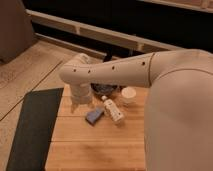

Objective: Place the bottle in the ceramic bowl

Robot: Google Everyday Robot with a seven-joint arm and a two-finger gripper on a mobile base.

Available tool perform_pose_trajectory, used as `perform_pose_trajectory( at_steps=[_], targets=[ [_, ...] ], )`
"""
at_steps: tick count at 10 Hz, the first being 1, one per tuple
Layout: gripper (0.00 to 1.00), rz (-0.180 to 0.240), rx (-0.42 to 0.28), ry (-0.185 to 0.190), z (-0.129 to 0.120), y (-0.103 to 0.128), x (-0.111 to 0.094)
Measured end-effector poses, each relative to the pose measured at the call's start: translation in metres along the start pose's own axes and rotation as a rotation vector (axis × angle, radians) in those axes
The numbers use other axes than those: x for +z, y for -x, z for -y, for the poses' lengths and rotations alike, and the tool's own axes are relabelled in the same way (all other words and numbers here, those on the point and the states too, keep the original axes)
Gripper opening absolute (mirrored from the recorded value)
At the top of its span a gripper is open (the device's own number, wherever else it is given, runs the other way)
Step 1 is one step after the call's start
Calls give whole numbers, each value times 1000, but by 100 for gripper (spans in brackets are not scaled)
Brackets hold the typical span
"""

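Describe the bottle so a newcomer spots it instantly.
On the wooden table, just below the robot's arm, small things cluster right of the gripper. The bottle is the elongated cream one lying between the blue-grey block and the round white cup.
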Motion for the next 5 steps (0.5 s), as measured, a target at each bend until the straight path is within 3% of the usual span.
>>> perform_pose_trajectory(
  at_steps=[2,5],
  targets=[
    [65,10,-14,-9,1,3,-1],
    [65,66,-121,-83,34,35,-13]
  ],
)
